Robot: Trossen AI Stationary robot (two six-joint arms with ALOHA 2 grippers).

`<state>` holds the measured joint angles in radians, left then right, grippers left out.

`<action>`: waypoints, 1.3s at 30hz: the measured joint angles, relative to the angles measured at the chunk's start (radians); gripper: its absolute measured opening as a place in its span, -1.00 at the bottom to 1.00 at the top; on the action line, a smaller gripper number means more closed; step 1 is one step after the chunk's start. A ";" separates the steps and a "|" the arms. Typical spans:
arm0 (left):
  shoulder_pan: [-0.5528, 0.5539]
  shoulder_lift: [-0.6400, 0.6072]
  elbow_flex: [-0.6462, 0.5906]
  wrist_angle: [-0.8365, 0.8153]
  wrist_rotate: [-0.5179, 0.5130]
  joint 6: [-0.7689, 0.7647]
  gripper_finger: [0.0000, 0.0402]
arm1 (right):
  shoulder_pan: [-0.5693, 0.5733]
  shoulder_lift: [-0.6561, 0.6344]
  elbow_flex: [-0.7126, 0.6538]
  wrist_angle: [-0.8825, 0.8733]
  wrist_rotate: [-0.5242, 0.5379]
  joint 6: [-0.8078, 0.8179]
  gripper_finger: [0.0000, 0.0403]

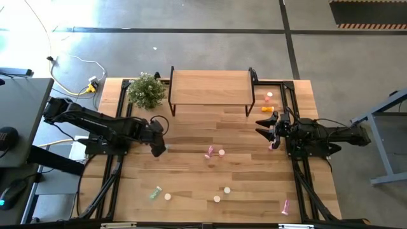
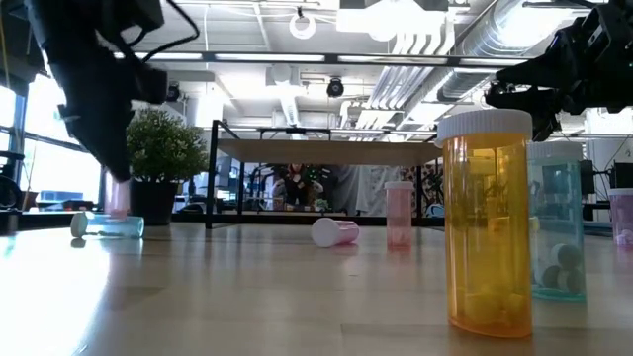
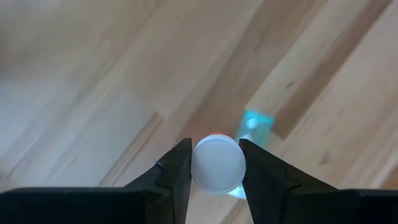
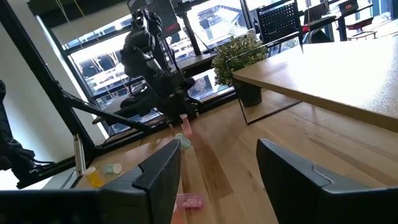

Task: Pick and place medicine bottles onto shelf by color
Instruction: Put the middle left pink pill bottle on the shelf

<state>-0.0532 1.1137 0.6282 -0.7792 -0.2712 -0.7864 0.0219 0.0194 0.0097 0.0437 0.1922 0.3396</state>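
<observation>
Left gripper (image 3: 214,167) clamps upright pink bottle (image 2: 117,198), cap (image 3: 217,164) upward

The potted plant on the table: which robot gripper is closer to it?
Left. The left gripper is just below the potted plant in the high view; the right gripper waits far across the table.

two dark jointed arms, each with a black two-fingered pincer (image 3: 214,180)

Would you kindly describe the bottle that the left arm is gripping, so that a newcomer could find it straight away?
Start at the potted plant at the table's far left corner, beside the wooden shelf. Just in front of it, the left hand is shut on a small bottle, its round white cap showing between the fingers. Unlike the other bottles scattered loose over the table, this one sits between two dark fingers.
</observation>
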 joint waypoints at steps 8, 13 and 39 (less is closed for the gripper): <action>0.005 0.000 0.139 -0.003 0.000 0.086 -0.45 | 0.000 0.000 0.000 0.000 0.000 -0.001 0.00; 0.049 0.001 0.257 -0.001 0.002 0.206 -0.45 | 0.000 0.000 0.000 0.000 0.000 -0.002 0.00; 0.650 0.153 0.692 0.023 0.105 0.933 -0.45 | 0.000 0.000 0.000 0.000 0.000 -0.002 0.00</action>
<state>0.5969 1.2670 1.3203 -0.7560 -0.1666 0.1469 0.0221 0.0193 0.0097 0.0437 0.1923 0.3378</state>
